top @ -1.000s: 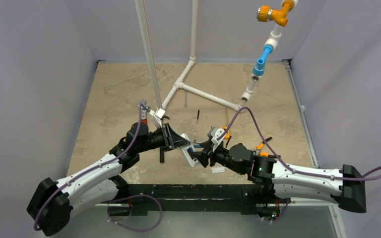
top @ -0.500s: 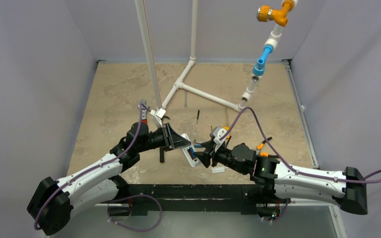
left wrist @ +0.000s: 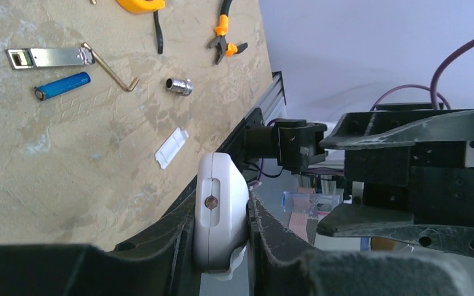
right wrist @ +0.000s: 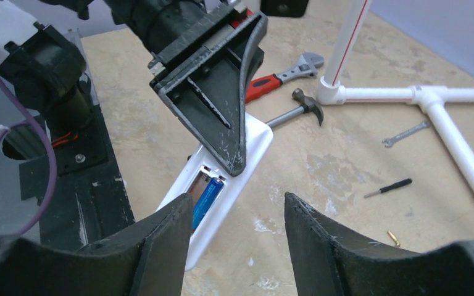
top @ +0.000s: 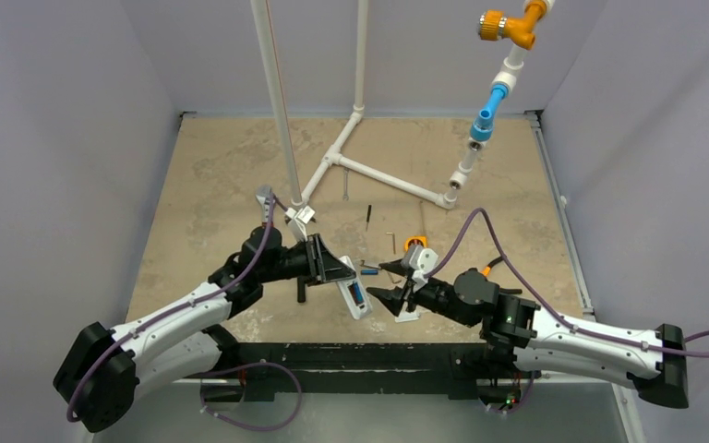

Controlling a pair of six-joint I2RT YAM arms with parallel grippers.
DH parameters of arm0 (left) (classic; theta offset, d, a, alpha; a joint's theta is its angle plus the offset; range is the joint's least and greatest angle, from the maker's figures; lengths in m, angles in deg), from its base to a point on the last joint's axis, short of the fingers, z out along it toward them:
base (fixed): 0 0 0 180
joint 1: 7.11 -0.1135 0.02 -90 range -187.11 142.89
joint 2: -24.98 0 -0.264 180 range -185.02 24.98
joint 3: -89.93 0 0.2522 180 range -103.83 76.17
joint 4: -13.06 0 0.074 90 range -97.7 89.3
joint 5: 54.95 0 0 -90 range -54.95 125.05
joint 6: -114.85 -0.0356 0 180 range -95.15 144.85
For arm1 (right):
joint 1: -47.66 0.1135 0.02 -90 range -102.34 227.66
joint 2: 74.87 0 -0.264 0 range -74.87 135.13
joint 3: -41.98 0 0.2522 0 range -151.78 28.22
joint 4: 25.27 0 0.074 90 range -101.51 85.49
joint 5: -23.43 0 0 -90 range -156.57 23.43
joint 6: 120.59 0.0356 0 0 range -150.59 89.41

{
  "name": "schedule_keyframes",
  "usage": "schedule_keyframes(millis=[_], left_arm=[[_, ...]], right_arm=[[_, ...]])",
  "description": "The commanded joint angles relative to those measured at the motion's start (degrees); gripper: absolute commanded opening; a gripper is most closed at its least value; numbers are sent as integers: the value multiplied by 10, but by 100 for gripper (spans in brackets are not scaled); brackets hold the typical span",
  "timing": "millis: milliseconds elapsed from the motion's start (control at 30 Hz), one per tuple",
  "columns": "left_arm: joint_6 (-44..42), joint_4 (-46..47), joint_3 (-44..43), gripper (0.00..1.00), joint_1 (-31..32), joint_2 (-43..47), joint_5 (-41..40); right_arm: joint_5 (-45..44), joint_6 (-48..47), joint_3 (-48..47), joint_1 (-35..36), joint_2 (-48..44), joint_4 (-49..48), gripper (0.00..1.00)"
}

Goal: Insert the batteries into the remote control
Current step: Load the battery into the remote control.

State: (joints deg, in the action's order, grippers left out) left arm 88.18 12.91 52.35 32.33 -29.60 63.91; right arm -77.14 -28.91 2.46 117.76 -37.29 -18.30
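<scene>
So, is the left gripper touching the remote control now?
Touching. The left wrist view shows the remote control clamped between both fingers of the left gripper, with no gap on either side.

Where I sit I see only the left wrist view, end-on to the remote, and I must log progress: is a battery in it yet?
Observer: Yes. The right wrist view shows one blue battery lying in the open back of the remote.
Operator: Is there room for the second?
Observer: It seems so: the slot beside that battery looks empty.
Operator: Is the right tool bringing it?
Observer: No. The right tool is open, with nothing between its fingers.
</scene>
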Motion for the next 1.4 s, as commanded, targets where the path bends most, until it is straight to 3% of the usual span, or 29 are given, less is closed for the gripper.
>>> schedule_keyframes(millis=[0, 300, 500, 900, 1367], left_arm=[[-39, -10, -35, 0, 3, -11, 46], [-70, -31, -51, 0, 2, -25, 92], [-76, -20, -57, 0, 2, -40, 124], [-81, -15, -62, 0, 3, -53, 145], [-78, -10, -64, 0, 4, -53, 150]], right_arm=[[78, -113, -16, -1, -23, 26, 56], [136, -247, -18, -1, -27, 66, 57], [172, -281, 17, -1, -30, -23, 50], [227, -277, 31, -1, 37, -123, 36], [243, -271, 42, -1, 75, -149, 30]])
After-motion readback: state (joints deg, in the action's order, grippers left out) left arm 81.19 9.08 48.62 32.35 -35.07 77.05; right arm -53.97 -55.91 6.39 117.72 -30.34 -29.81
